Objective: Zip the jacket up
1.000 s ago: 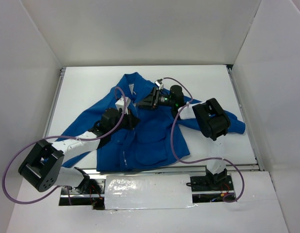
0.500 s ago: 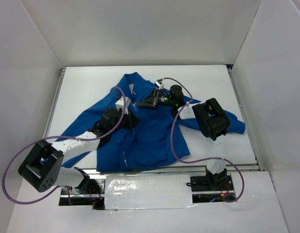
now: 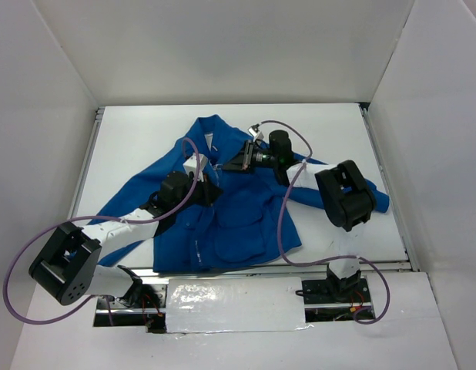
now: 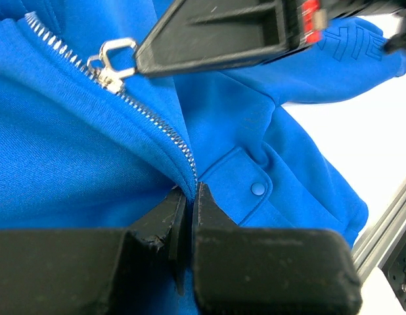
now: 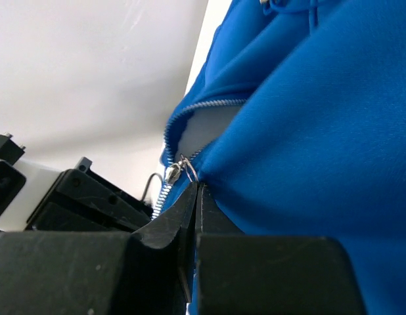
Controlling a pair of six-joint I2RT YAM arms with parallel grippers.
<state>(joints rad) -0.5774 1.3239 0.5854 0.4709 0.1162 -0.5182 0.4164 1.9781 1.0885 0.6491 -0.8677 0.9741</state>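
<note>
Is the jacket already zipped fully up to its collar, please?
No, the slider sits partway along the jacket, with unjoined teeth beyond it.

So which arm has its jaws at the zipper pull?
The right gripper: its jaws meet at the silver zipper pull. The left gripper pinches the jacket edge further along the teeth.

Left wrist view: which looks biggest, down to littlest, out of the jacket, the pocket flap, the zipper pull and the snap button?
1. jacket
2. pocket flap
3. zipper pull
4. snap button
</note>
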